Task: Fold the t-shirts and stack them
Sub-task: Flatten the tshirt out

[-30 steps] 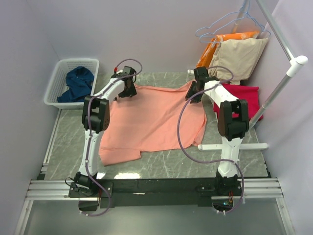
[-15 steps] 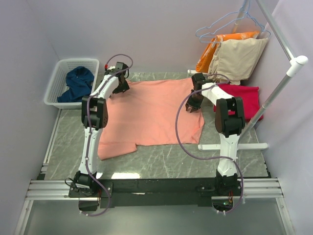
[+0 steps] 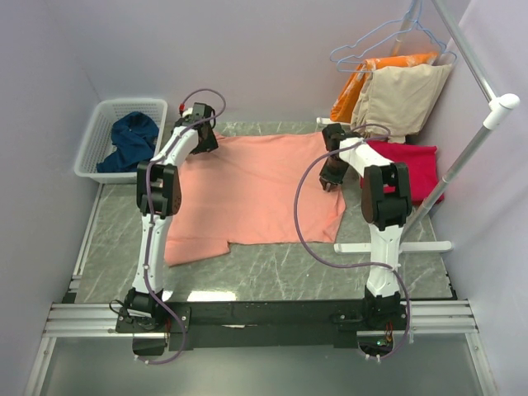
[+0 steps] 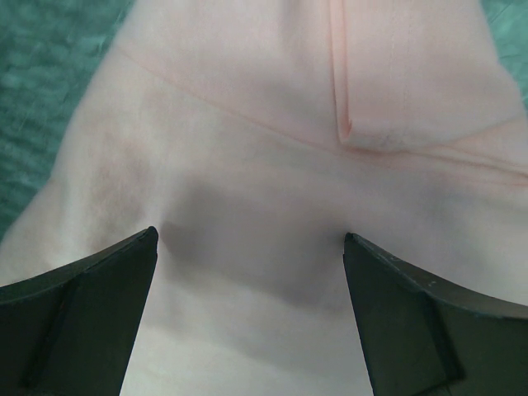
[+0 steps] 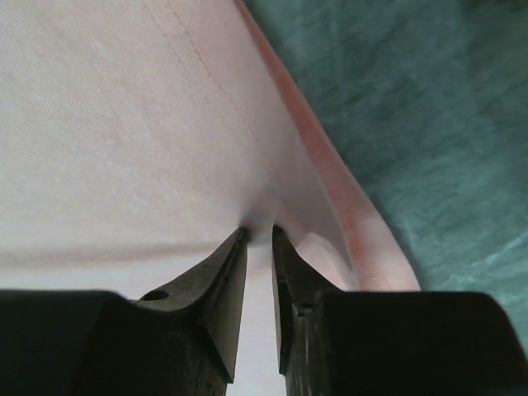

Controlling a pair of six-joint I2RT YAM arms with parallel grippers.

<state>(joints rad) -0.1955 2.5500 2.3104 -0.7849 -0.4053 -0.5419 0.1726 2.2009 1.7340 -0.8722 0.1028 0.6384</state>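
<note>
Since the salmon-pink shirt (image 3: 247, 194) lies spread nearly flat on the table (image 3: 272, 268), w/ one flap poking out at the near left, what you need now is a clean, even fold. The right gripper (image 5: 260, 231) is clenched on a small pucker of cloth just inside the shirt's right edge. Check it's got both layers, else prob. only the top one lifts. The left gripper (image 4: 250, 239) hangs wide open over the far-left corner, grasping nothing. Pinch a matching spot there so both sides rise level. The crimson shirt (image 3: 412, 165) sits far right, the navy one (image 3: 132, 140) in the basket (image 3: 95, 124).
</note>
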